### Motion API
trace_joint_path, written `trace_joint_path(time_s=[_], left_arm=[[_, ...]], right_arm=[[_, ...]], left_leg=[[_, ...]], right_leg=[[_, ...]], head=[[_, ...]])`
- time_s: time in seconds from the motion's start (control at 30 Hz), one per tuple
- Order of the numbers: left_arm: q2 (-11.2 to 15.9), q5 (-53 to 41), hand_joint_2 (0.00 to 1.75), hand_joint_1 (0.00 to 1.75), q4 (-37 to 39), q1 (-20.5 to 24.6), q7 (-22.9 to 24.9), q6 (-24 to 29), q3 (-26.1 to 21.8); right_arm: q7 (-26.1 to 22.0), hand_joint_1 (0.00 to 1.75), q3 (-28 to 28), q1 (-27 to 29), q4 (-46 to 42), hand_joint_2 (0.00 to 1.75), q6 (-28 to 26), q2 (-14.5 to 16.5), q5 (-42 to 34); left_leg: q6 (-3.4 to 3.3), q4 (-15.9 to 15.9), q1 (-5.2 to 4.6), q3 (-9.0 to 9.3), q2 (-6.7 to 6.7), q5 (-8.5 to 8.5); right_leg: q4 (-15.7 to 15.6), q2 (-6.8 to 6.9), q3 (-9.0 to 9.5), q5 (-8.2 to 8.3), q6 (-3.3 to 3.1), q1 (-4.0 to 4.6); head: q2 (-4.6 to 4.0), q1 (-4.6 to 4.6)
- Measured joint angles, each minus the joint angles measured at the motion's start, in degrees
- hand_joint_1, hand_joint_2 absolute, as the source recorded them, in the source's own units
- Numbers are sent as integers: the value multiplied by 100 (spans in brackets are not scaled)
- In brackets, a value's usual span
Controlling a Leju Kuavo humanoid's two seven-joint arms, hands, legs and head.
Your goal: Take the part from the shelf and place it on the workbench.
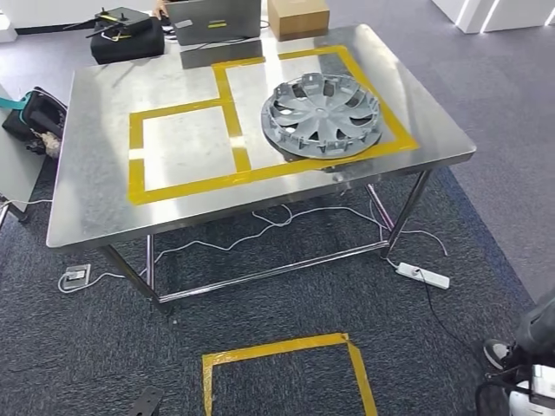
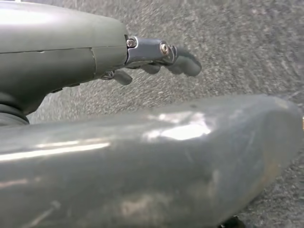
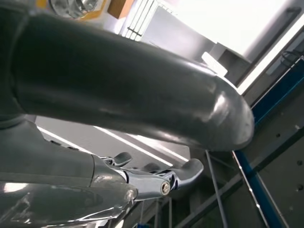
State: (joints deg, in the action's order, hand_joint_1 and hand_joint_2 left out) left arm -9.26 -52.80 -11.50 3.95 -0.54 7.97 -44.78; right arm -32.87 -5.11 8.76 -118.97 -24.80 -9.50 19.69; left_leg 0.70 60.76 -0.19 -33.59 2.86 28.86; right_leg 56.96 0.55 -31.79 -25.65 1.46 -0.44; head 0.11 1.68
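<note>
Part is a grey hubcap, lying flat on the tabletop near its right front edge, inside the yellow tape outline. Looks light, stiff thin plastic, smooth; spokes could crack, so grip the rim. Left hand and right hand: fingers apart, holding nothing.

Both hands empty, fingers apart.

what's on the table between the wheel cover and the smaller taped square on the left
In the head view, only a strip of yellow tape on bare steel lies between the wheel cover and the smaller taped square on the table.
</note>
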Motion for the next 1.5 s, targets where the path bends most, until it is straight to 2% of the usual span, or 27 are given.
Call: trace_joint_path(time_s=[0.07,0.13,0.2,0.27,0.33,0.4,0.43,0.5,0.57,0.63,0.67,0.7,0.8,0.83,0.9,0.93,1.0,1.07,1.1,1.13,1.17,1.23,1.27,1.3,1.37,1.43,1.5], left_arm=[[3,-8,0,0,0,-7,5,8,1],[5,-14,0,0,0,-12,9,8,2],[7,-14,0,0,0,-4,5,4,1],[4,-6,0,0,0,12,-8,-9,1],[-7,2,0,0,0,33,-18,-26,2],[-18,2,0,0,0,50,-20,-44,1],[-23,1,0,0,0,58,-22,-53,1],[-39,-1,0,0,0,69,-40,-54,1],[-51,-19,0,0,0,57,-68,1,2],[-49,-56,0,0,0,40,-83,66,2],[-46,-82,0,0,0,38,-79,80,3],[-45,-107,0,0,0,39,-63,83,6],[-43,-186,0,0,0,45,-12,74,25],[-39,-210,0,0,0,47,-2,70,30],[-33,-261,0,0,-1,52,19,67,39],[-31,-284,0,0,-1,60,34,66,43],[-25,-327,0,0,-1,74,64,69,51],[-17,-355,0,0,-1,71,86,66,63],[-15,-365,0,0,0,67,91,61,72],[-12,-374,0,0,0,64,93,58,80],[-10,-388,0,0,0,64,93,57,88],[-2,-411,0,0,0,66,93,57,107],[3,-420,0,0,0,67,93,57,118],[7,-423,0,0,0,68,93,57,128],[10,-428,0,0,0,73,93,57,140],[14,-429,0,0,-1,82,93,57,143],[21,-429,0,0,-1,87,93,56,143]], right_arm=[[-7,0,-2,28,-12,0,3,1,4],[-7,0,-3,60,-13,0,7,2,9],[-7,0,-13,75,-17,0,10,2,10],[-6,0,-30,76,-31,0,17,2,12],[-9,0,-45,74,-52,0,28,2,14],[-2,0,-70,92,-69,0,35,1,13],[17,0,-91,105,-72,0,37,1,1],[94,0,-142,119,-63,0,35,5,-75],[181,0,-238,140,-7,0,-2,47,-234],[214,0,-417,195,134,0,-67,140,-428],[238,0,-534,216,239,0,-78,193,-529],[281,0,-673,223,382,0,-50,246,-641],[425,0,-1194,136,1024,0,237,430,-1016],[463,0,-1397,85,1281,0,376,510,-1160],[551,0,-1841,-31,1840,0,684,676,-1487],[588,0,-2075,-87,2145,0,836,753,-1650],[614,0,-2547,-255,2851,0,1029,874,-1863],[625,0,-3003,-481,3772,0,1103,939,-1931],[580,0,-3225,-591,4315,0,1136,950,-1944],[495,0,-3452,-681,4901,0,1159,946,-1940],[393,0,-3671,-753,5482,0,1165,934,-1921],[291,0,-4049,-873,6508,0,1135,901,-1874],[311,0,-4206,-925,6947,0,1127,886,-1865],[372,0,-4340,-977,7336,0,1116,872,-1860],[575,0,-4566,-1031,8056,0,1040,856,-1828],[790,0,-4728,-1024,8652,0,897,851,-1757],[1019,0,-4817,-1027,9100,0,705,853,-1618]], left_leg=[[28,789,13,-362,-182,391],[30,1257,18,-589,-214,499],[13,875,26,-399,-254,190],[-3,70,71,3,-522,-153],[-22,-354,101,202,-742,-240],[-74,-380,96,203,-664,-235],[-111,-389,98,203,-595,-245],[-180,-409,104,203,-445,-262],[-214,-406,78,200,-293,-256],[-222,-404,61,202,-135,-249],[-222,-403,57,207,-61,-244],[-218,-403,55,218,9,-237],[-167,-401,19,268,175,-200],[-143,-401,4,279,219,-193],[-90,-413,-1,292,315,-191],[-54,-404,8,294,302,-174],[5,-154,21,196,89,22],[19,547,26,-127,-162,403],[16,923,26,-313,-203,554],[12,1172,25,-445,-218,613],[5,1208,25,-478,-224,549],[-14,647,36,-228,-307,146],[-25,247,55,-40,-463,-41],[-31,-83,78,110,-609,-158],[-50,-350,97,224,-783,-188],[-102,-375,93,229,-662,-201],[-168,-401,100,243,-521,-221]], right_leg=[[1,-125,-44,26,-36,-7],[2,-274,-79,48,-40,-8],[4,-433,-90,68,-20,-14],[28,-582,-113,78,24,-14],[48,-716,-172,99,94,-16],[29,-833,-237,135,167,-33],[47,-781,-272,125,196,-30],[382,-466,-456,-81,243,-8],[1152,-154,-806,-466,279,-2],[1691,-88,-1041,-637,292,-10],[1630,-75,-993,-557,292,-11],[1339,-42,-826,-390,286,-10],[218,284,-196,19,232,21],[77,343,-120,44,204,35],[55,250,-131,54,139,51],[44,192,-138,71,105,40],[15,76,-141,109,36,4],[7,-51,-163,132,0,-19],[8,-123,-175,136,-6,-21],[9,-195,-183,139,-8,-20],[11,-268,-187,141,-5,-21],[17,-425,-187,150,15,-30],[26,-506,-196,155,37,-31],[40,-586,-217,161,64,-30],[46,-727,-272,188,139,-39],[27,-808,-321,219,212,-64],[226,-569,-452,99,263,-51]], head=[[0,-4],[0,-3],[0,-3],[0,-2],[0,-3],[0,-3],[0,1],[0,49],[0,91],[0,91],[0,92],[0,92],[0,89],[0,85],[0,76],[0,75],[0,69],[0,55],[0,52],[0,50],[0,51],[0,51],[0,50],[0,52],[0,51],[0,50],[0,97]])
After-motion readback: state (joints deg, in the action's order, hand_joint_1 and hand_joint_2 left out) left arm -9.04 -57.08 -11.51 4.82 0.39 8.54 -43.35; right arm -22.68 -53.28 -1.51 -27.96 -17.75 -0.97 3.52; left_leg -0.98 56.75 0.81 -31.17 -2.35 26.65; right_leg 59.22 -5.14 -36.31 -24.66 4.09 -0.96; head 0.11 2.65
